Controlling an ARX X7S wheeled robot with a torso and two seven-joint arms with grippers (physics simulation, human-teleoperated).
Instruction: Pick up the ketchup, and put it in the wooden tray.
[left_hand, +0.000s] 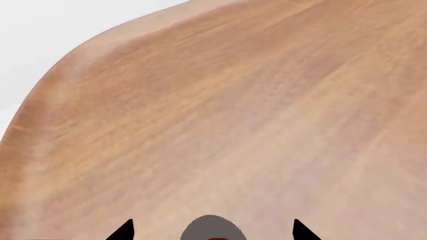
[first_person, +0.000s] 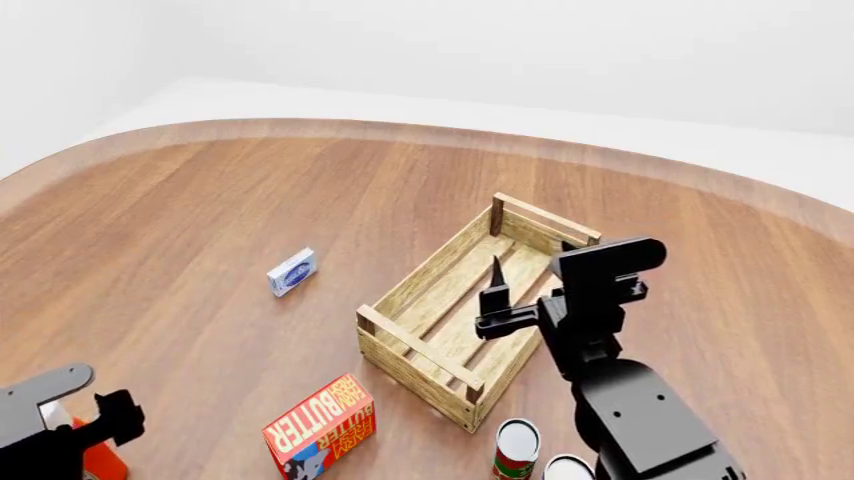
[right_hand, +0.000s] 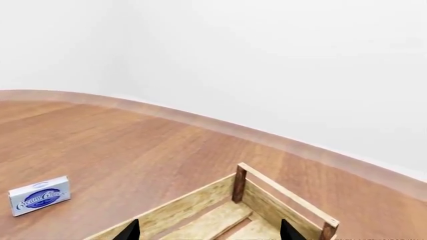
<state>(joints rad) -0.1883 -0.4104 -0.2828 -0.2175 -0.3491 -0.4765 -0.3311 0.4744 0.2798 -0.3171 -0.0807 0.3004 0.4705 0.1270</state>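
Table (first_person: 200, 230): brown wood-grain top with a curved far edge, bearing all items; white walls behind.
Wooden tray (first_person: 400, 345): pale slatted crate with corner posts, set at an angle near the middle of the table in the head view, long axis running from near-left to far-right. Nothing lies on its slatted bottom where that bottom is visible. Its far corner posts and slats also show in the right wrist view (right_hand: 287, 197).
Ketchup (first_person: 107, 462): only a small orange-red patch is visible at the near-left edge of the head view, just beside the left arm's dark hardware and mostly hidden by it. It is well apart from the wooden tray. In the left wrist view a grey round shape with a red sliver sits at the frame edge between the fingertips; whether this is the bottle cannot be told.
Left gripper (left_hand: 213, 231): two black fingertips show spread apart over bare table. Whether they have hold of anything cannot be told.
Right gripper (first_person: 495, 290): raised over the right side of the wooden tray, dark fingers pointing up and away. In the right wrist view (right_hand: 210, 231) the two tips stand apart with nothing between them.
Butter box (first_person: 320, 425): red-orange, lying near the tray's near-left corner.
Cream cheese box (first_person: 292, 271): small, white and blue, left of the tray, well apart from it.
Cans (first_person: 518, 448): two, at the near edge, just right of the tray's near corner.
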